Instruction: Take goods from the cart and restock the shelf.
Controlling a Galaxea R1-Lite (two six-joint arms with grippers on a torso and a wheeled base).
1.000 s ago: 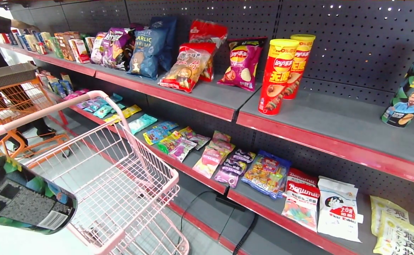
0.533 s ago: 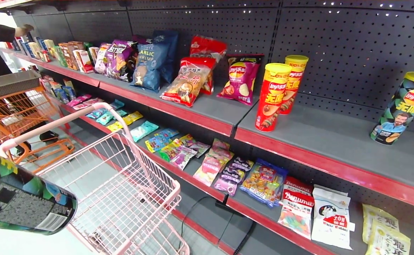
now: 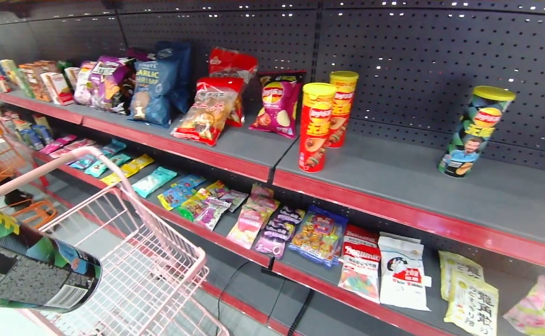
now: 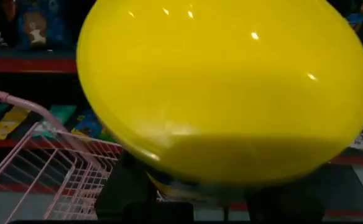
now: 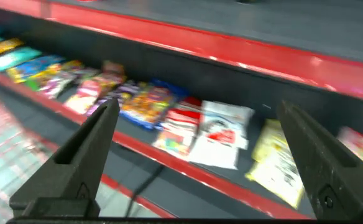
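Left gripper (image 4: 197, 196) clamped on chip can (image 3: 30, 266), its yellow lid (image 4: 225, 87) right up against wrist camera. Can lies sideways, low on robot's left, at near-left edge of pink cart (image 3: 160, 261), well apart from upper shelf (image 3: 394, 172). On that shelf: two red cans (image 3: 317, 126) upright, one behind the other with a gap between; green can (image 3: 475, 130) upright, well to their right. Right gripper (image 5: 197, 124) spread wide, nothing between fingers, snack bags (image 5: 222, 134) on lower shelf beyond.
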